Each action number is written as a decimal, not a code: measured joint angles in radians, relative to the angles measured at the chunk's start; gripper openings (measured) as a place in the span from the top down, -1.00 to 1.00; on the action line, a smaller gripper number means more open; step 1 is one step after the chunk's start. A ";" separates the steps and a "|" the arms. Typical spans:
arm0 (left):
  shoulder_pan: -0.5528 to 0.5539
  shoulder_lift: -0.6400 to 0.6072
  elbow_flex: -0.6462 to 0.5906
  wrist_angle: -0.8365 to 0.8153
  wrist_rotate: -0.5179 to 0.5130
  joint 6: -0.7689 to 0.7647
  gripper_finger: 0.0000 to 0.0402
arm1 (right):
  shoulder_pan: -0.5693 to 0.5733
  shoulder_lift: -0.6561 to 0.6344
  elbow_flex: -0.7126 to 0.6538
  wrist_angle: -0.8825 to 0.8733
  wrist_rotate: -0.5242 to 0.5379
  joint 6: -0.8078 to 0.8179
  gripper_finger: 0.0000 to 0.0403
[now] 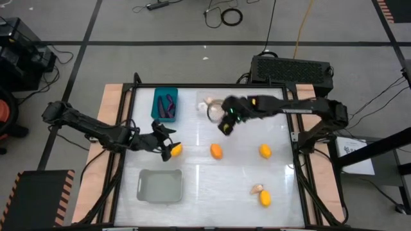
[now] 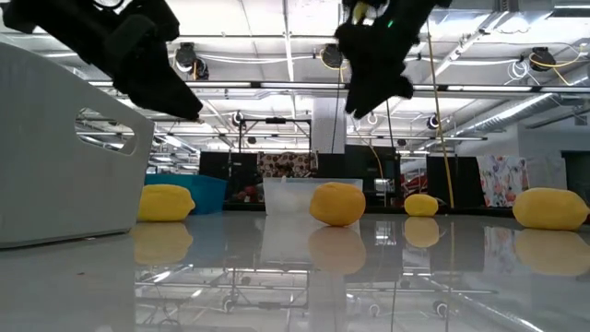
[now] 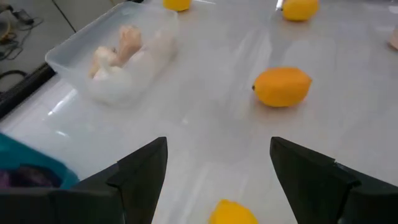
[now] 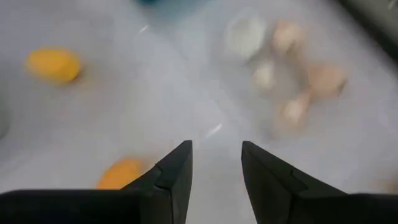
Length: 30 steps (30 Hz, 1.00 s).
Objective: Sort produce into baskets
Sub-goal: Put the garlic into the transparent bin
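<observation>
My left gripper [image 1: 166, 145] is open and hangs above a yellow-orange oval [image 1: 174, 151], which lies on the table below the gap of its fingers [image 3: 230, 213]. My right gripper [image 1: 225, 126] is open and empty, raised above the table [image 2: 373, 88] beside the clear basket [image 1: 209, 108], which holds several pale garlic bulbs [image 4: 292, 74]. The teal basket [image 1: 165, 104] holds purple eggplants. The grey basket [image 1: 160, 185] stands at the near left. More yellow ovals lie on the table at the middle [image 1: 216, 151], at the right [image 1: 264, 151] and at the near right [image 1: 264, 198].
A garlic bulb [image 1: 257, 189] lies next to the near-right yellow oval. In the low view the grey basket [image 2: 64, 157] fills the left foreground. A black box [image 1: 292, 69] stands beyond the table's far edge.
</observation>
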<state>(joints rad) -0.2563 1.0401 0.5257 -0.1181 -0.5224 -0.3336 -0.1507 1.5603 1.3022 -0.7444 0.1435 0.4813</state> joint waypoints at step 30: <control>0.171 -0.001 0.002 0.030 0.057 0.059 -0.44 | 0.767 0.045 0.000 -0.245 -0.017 0.447 0.30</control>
<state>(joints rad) -0.0854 1.0393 0.5274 -0.0878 -0.4657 -0.2744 0.6166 1.6052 1.3022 -0.9898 0.1268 0.9283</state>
